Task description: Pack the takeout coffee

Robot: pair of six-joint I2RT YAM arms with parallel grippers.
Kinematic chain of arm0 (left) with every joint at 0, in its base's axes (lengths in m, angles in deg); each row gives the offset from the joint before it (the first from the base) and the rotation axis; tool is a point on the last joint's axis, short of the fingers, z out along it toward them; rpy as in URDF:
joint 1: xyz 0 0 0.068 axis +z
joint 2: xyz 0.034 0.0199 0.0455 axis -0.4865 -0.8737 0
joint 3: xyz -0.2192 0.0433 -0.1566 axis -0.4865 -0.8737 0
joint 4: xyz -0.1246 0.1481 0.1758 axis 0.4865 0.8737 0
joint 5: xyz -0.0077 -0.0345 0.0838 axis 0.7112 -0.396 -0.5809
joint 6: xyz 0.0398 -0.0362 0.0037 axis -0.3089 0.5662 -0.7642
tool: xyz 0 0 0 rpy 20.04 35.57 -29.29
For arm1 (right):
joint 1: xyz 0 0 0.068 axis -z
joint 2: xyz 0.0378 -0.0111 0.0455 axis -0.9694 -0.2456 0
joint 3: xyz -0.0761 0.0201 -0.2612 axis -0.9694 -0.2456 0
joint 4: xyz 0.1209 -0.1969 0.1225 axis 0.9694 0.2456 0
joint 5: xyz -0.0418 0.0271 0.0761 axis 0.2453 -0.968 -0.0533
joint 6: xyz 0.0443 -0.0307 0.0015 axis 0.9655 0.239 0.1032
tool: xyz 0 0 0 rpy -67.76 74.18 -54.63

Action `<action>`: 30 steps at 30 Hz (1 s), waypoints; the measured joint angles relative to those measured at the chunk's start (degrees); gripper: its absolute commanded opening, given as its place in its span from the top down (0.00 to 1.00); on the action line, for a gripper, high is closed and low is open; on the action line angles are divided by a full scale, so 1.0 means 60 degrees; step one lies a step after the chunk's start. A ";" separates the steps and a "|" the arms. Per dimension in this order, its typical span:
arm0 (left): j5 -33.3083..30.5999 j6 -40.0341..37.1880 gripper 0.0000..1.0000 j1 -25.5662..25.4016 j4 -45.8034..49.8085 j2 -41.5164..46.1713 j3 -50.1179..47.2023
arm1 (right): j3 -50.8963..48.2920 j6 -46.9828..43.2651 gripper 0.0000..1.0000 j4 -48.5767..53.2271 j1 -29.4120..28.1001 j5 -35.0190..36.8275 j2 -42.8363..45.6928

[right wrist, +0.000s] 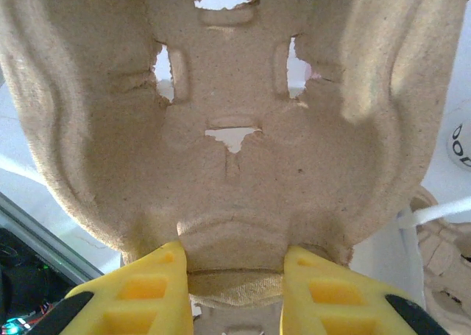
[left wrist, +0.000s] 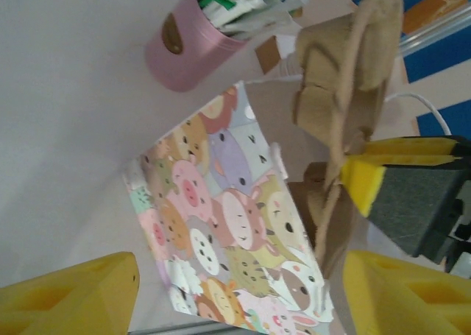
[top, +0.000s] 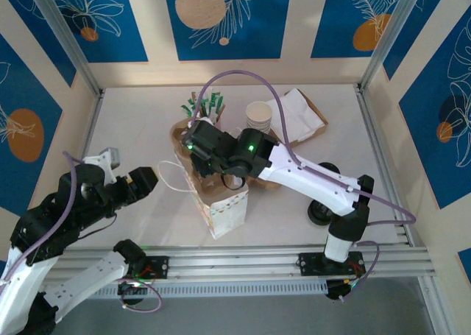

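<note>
The right claw (right wrist: 234, 267) pinches the cardboard cup tray (right wrist: 235, 114) by its bottom edge, low in the frame. The left claw (left wrist: 239, 298) is spread wide.

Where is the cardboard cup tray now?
In the left wrist view the cup tray is on the right side, pinched by the right claw, next to the top of the patterned bag and right of the pink cup.

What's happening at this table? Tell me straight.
The right gripper is clamped on the rim of a pulp cup carrier, holding it roughly flat at the open top of the printed paper bag. The left gripper hangs open beside the bag, holding nothing. The pink cup of packets and the stack of paper cups stand behind, unpacked.
</note>
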 measured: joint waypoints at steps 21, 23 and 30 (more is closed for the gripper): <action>0.1013 0.0415 0.62 0.0000 -0.0790 -0.0211 -0.1013 | -0.0601 0.0761 0.72 0.0459 -0.0321 0.0124 0.0426; 0.1009 0.0419 0.63 0.0000 -0.0783 -0.0197 -0.1035 | -0.0667 0.0790 0.72 0.0561 -0.0331 0.0127 0.0430; 0.1005 0.0423 0.64 0.0000 -0.0776 -0.0189 -0.1042 | -0.0725 0.0874 0.72 0.0809 -0.0331 0.0055 0.0430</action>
